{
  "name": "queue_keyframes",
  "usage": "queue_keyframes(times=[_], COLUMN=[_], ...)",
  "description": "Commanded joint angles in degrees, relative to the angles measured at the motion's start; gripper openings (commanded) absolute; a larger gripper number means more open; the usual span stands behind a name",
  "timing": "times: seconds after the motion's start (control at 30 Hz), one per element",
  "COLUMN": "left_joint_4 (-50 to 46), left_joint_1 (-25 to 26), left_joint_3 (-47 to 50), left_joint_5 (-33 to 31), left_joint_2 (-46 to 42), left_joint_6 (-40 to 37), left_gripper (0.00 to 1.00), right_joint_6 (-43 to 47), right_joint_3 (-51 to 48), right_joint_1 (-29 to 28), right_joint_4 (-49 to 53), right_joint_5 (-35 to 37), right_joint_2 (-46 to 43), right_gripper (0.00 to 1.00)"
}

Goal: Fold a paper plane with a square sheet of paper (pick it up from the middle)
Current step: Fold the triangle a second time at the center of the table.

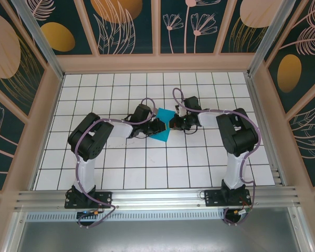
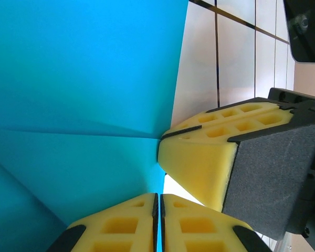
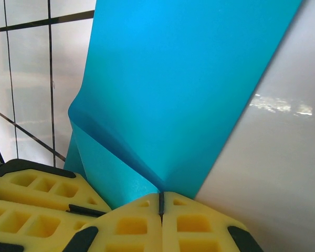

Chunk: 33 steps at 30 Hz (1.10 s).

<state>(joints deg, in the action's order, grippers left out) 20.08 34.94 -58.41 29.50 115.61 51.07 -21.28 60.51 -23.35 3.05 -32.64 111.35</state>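
The sheet is near the middle of the white gridded table, between the two arms that reach in from either side; from above it reads as a bent teal shape, one part toward the far wall and one toward the arms' bases, narrowing where the grippers meet it. The left gripper comes at it from the left and the right gripper from the right, the two just beside each other. In the left wrist view the left gripper has its yellow pads close together but not shut, with a thin strip of teal showing in the gap, so it is not pinching the sheet; the paper fills the upper left there, with a crease running across it to the point where the right gripper's pads touch it. In the right wrist view the right gripper is closed, pads together, with the sheet rising out of the seam; a fold runs from the grip up to the left, leaving a darker flap below it. The left gripper's pads lie at the lower left, against that flap. Black grid lines show behind the paper on the left, glossy white table on the right; whether the sheet's lower edge touches the table cannot be told.
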Motion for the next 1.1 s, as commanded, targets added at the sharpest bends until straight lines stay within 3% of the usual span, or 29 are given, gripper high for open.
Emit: queue_keyframes(times=[0.0,1.07], left_joint_4=[-1.8,-6.6], left_joint_1=[0.3,0.3], left_joint_3=[0.0,-2.0], left_joint_5=[-0.1,-1.0], left_joint_2=[0.6,2.1], left_joint_6=[-1.1,-3.9], left_gripper=[0.14,0.13], right_joint_6=[1.3,0.4], right_joint_3=[1.8,0.6], right_joint_1=[-0.4,-0.6], right_joint_4=[1.1,3.6], right_joint_5=[1.3,3.8], right_joint_2=[1.0,-0.7], right_gripper=[0.03,0.04])
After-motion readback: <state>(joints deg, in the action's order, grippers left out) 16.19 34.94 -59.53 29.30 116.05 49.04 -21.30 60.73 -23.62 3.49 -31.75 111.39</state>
